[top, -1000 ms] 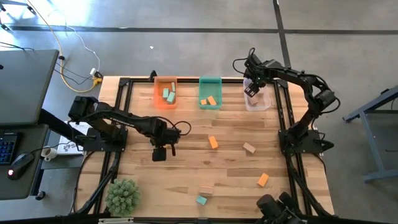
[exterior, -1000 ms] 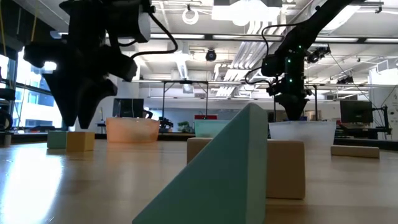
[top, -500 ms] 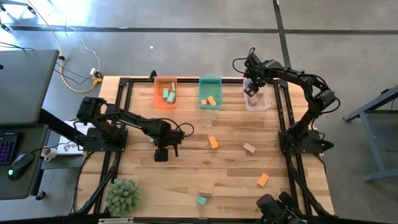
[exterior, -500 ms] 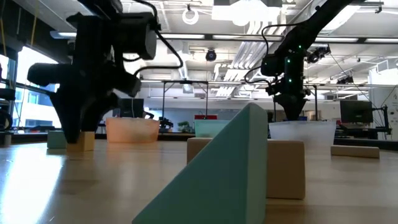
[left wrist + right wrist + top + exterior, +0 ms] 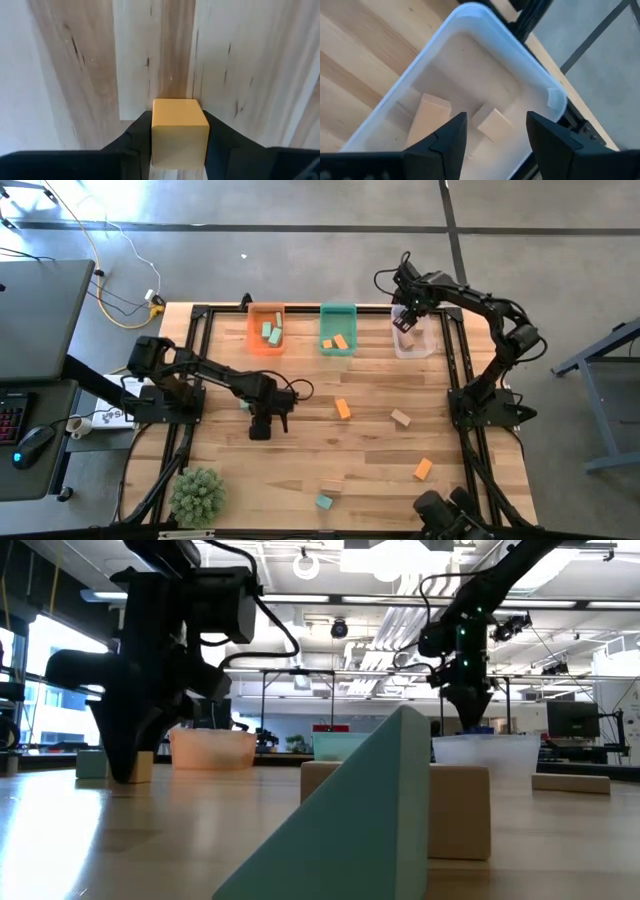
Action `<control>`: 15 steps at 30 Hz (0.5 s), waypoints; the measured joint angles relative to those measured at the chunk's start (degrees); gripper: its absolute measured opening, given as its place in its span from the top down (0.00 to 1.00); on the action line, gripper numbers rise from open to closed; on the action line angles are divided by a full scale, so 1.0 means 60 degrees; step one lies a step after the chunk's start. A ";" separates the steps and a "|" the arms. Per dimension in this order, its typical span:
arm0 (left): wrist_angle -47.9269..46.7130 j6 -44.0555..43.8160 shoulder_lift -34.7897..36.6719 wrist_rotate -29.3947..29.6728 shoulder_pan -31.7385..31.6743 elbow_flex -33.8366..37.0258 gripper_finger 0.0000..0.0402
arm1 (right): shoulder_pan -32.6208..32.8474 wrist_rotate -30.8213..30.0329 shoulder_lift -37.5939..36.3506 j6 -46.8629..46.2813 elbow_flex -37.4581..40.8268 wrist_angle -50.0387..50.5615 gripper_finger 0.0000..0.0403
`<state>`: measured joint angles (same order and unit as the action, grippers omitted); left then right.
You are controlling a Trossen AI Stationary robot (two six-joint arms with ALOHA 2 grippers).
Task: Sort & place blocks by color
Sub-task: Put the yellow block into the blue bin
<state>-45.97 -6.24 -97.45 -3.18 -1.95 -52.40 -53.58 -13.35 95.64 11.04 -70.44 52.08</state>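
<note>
My left gripper (image 5: 260,423) is down at the table's left middle, shut on an orange cube (image 5: 179,131); the cube also shows in the low view (image 5: 141,767). In the high view the gripper hides it. A teal block (image 5: 90,764) lies on the table just beside it. My right gripper (image 5: 404,321) hangs open and empty over the clear bin (image 5: 414,342), which holds two plain wood blocks (image 5: 431,117) (image 5: 492,123). Loose blocks lie flat on the table: orange (image 5: 343,408), wood (image 5: 401,418), orange (image 5: 423,469), wood (image 5: 332,485), teal (image 5: 324,502). My left gripper pinches the orange cube by two opposite side faces (image 5: 154,135) between its two fingers. The fingers come from above and point down. The cube stands level with its underside on the table.
The orange bin (image 5: 267,330) holds teal blocks, and the teal bin (image 5: 338,330) holds two orange blocks; both stand at the far edge. A fuzzy green plant (image 5: 196,495) stands at the near left. Black frame rails run along the table's sides.
My left gripper has come down toward the table, a little to the right, until its fingers stand around the orange cube. The cube has stayed on the table.
</note>
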 joint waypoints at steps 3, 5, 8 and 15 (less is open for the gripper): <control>-0.0008 0.0402 0.0000 -0.0305 -0.0243 0.0000 0.75 | 0.0000 0.0198 0.0000 -0.0414 -0.0565 0.0486 0.53; -0.0008 0.0756 0.0028 -0.0338 -0.0474 0.0002 0.75 | 0.0000 0.0560 -0.0004 -0.0730 -0.0970 0.0851 0.53; 0.0080 0.1308 0.0283 -0.0283 -0.1014 0.0011 0.75 | 0.0000 0.1108 -0.0004 -0.0983 -0.1617 0.1354 0.53; 0.0801 0.1957 0.1029 -0.0276 -0.2604 -0.0463 0.75 | 0.0238 0.2358 -0.0007 -0.1830 -0.2888 0.2271 0.53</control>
<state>-41.17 5.50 -91.27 -4.84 -17.57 -55.18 -52.15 0.80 95.59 0.06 -87.76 65.71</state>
